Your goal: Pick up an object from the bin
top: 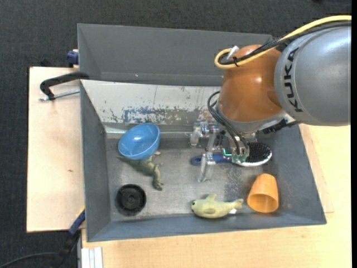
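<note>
My gripper (205, 152) hangs low in the middle of the bin, below the orange-covered wrist. Right under it lies the blue handle (196, 161) of a hairbrush, whose black bristle head (255, 153) with a white rim lies to the right, partly hidden by the wrist. A yellow-green toy fish (215, 206) lies near the front wall, just below the gripper. An orange cup (263, 193) lies on its side at the front right.
A blue bowl (139, 140) leans against the back left of the floor, with a green toy dinosaur (152, 170) in front of it. A black round cap (130, 198) sits in the front left corner. The arm covers the bin's back right.
</note>
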You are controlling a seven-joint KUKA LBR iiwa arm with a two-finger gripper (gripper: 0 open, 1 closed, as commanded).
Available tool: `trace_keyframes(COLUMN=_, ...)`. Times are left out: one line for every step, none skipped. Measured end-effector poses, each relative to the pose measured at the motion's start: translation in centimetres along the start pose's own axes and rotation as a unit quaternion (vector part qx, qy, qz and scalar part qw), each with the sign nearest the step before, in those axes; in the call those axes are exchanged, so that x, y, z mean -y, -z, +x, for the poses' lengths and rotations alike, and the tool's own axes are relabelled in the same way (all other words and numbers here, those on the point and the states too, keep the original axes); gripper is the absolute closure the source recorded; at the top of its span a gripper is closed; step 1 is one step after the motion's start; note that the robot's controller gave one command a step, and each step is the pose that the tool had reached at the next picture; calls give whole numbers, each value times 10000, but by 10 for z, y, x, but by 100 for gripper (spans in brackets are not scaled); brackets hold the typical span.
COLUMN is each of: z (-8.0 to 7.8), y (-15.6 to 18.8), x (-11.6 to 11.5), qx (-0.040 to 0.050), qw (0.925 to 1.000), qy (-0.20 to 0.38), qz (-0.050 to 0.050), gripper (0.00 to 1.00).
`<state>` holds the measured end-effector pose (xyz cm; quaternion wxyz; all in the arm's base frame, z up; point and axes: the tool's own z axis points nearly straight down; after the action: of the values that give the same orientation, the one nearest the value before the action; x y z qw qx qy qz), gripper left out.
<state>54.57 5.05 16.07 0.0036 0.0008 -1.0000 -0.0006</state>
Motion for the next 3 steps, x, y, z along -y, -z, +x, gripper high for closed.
trace_keyframes(z=-28, y=-36, x=-74, qx=58, qw=9982, qy=596, qz=-12, gripper=0)
trace_keyframes(z=-15, y=-85, x=-127, qx=97, qw=9997, qy=-225, qz=74, gripper=0)
trace_keyframes(z=-15, y=-86, x=-126, qx=89, qw=9997, qy=-223, qz=73, gripper=100)
